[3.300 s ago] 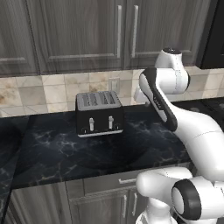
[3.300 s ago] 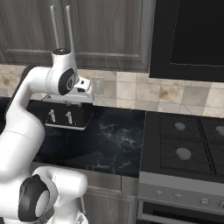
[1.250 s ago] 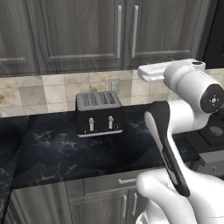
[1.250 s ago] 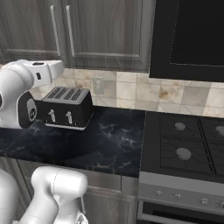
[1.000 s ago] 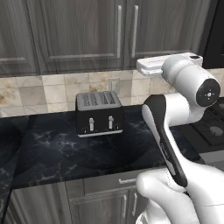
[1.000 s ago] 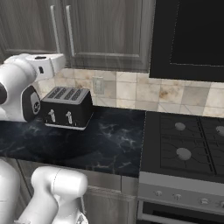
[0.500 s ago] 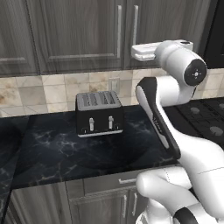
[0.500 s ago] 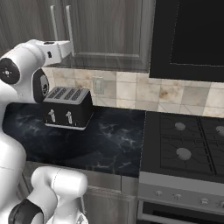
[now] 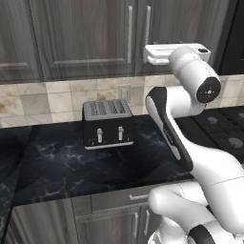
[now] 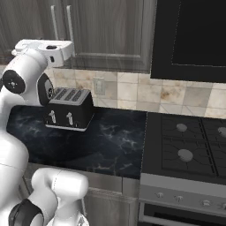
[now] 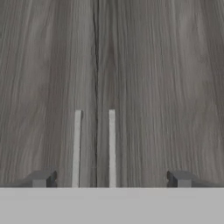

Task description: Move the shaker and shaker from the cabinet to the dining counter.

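My gripper [image 11: 110, 179] stood wide open and empty, its two dark tips [image 11: 40, 178] spread well apart and pointed level at the closed cabinet [image 11: 144, 65]. I held it that way, I judge, because the doors had to come open before anything else could be done, and wide jaws leave room to take a handle. Between the tips, just ahead, ran the two slim silver handles [image 11: 77, 146], one on each side of the seam where the doors met; neither was touched. From the left base camera my hand [image 9: 164, 53] reached out flat at handle height, its end near the lower ends of the bars [image 9: 147, 29].

Below my arm the toaster [image 9: 107, 123] sat on the black marble worktop [image 9: 57, 164], backed against the beige tiles [image 9: 38, 97], clear of my reach and needing no attention. To the right lay the stove [image 10: 185, 148].

Farthest off, the cabinet doors were shut. The shakers were presumably behind them, hidden. No part of the job was done yet: the doors were still closed, and the dining counter waited elsewhere. The next move, as I read it, was to line up on one handle, close on it and pull.
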